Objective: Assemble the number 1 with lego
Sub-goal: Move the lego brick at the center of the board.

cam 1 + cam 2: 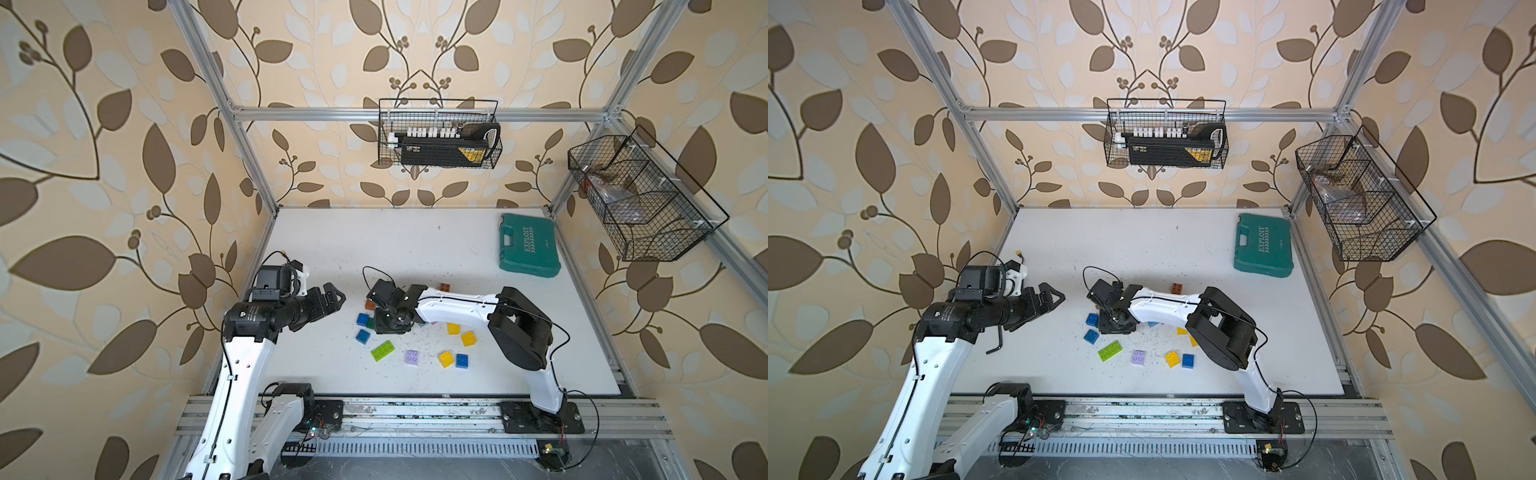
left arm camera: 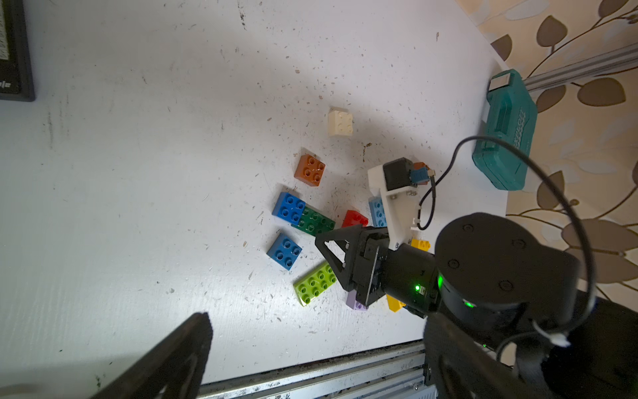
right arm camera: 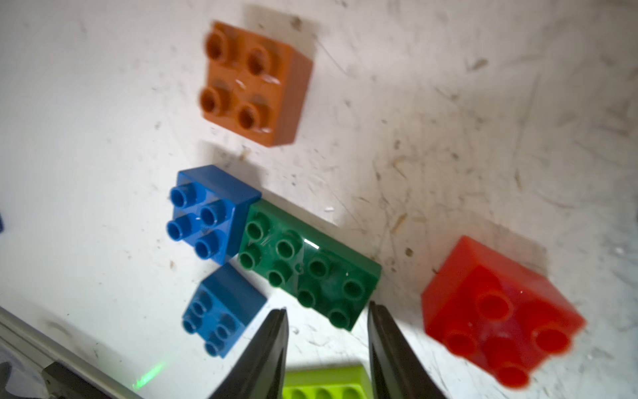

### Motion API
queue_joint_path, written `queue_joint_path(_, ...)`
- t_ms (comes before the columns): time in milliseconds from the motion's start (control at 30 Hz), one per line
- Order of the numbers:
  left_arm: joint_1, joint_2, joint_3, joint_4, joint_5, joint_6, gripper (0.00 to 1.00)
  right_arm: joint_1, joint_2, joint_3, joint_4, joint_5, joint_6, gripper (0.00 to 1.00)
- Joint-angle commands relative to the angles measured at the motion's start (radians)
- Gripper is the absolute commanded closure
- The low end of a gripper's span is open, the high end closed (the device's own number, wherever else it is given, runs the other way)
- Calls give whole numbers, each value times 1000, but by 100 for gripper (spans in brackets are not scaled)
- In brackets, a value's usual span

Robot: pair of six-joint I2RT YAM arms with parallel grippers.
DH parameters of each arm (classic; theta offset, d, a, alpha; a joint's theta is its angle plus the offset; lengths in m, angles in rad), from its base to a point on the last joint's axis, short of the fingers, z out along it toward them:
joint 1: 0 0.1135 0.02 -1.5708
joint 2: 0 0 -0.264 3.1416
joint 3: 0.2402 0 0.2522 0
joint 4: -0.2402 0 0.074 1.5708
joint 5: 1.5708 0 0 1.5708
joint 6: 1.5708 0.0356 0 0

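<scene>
Lego bricks (image 1: 382,350), small studded plastic blocks, lie scattered just below centre in both top views on the white tabletop (image 1: 407,249). My right gripper (image 3: 327,309) hangs over them, its black fingers (image 3: 269,345) slightly parted and clamping nothing, tips beside one end of the long dark green brick (image 3: 307,266) in the right wrist view; a square blue brick (image 3: 210,214) touches its other end. My left gripper (image 1: 337,300), left of centre in a top view, is spread wide and empty.
</scene>
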Motion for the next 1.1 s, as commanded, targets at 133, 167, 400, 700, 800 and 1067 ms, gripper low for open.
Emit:
queue_joint_path(133,-8,-8,7,-1,-8,4,1,-3,-111,-56,-64,51,-18,47)
queue_joint_path(167,-8,-8,7,-1,-7,3,1,-8,-135,-82,-59,53,-15,46)
queue_joint_path(400,-8,-3,7,1,-4,4,1,-60,-216,-202,-36,59,-7,33)
queue_joint_path(700,-8,0,7,1,-2,5,1,-97,-113,-140,-10,26,-55,26)
queue_joint_path(800,-8,0,7,1,-4,5,1,-88,-64,-88,3,3,-56,26)
queue_joint_path(1067,-8,-1,7,-1,-5,4,1,-11,78,147,-71,-3,-81,26)
